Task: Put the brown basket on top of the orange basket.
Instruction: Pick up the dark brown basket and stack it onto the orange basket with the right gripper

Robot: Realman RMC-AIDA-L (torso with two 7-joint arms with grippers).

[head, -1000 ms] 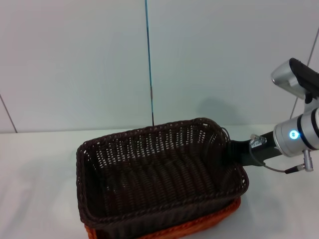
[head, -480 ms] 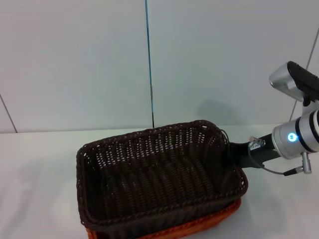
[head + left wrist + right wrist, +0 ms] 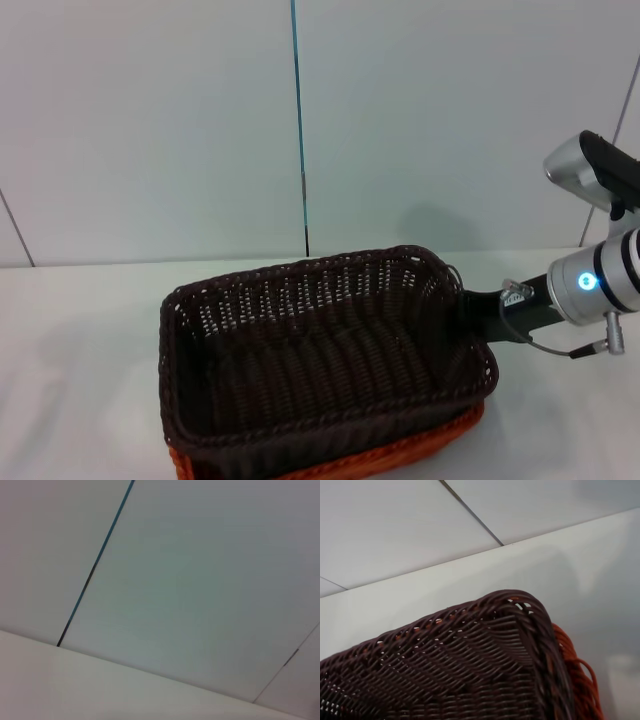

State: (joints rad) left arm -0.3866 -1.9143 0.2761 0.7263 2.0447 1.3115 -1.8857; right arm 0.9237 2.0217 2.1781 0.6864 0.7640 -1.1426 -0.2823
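The brown basket (image 3: pixel 320 350) sits nested on top of the orange basket (image 3: pixel 400 455), which shows only as a strip under its front and right rim. My right gripper (image 3: pixel 468 308) reaches in from the right and holds the brown basket's right rim; its fingertips are hidden behind the weave. The right wrist view shows the brown basket's corner (image 3: pixel 470 660) close up with the orange basket's rim (image 3: pixel 575 670) beneath it. The left gripper is out of view.
The white table (image 3: pixel 80 330) runs to a pale wall with a thin blue vertical seam (image 3: pixel 298 120). The left wrist view shows only wall and table edge (image 3: pixel 100 680).
The brown basket has sunk a little lower and shifted slightly right over the orange basket, and my right arm has moved down and right with it.
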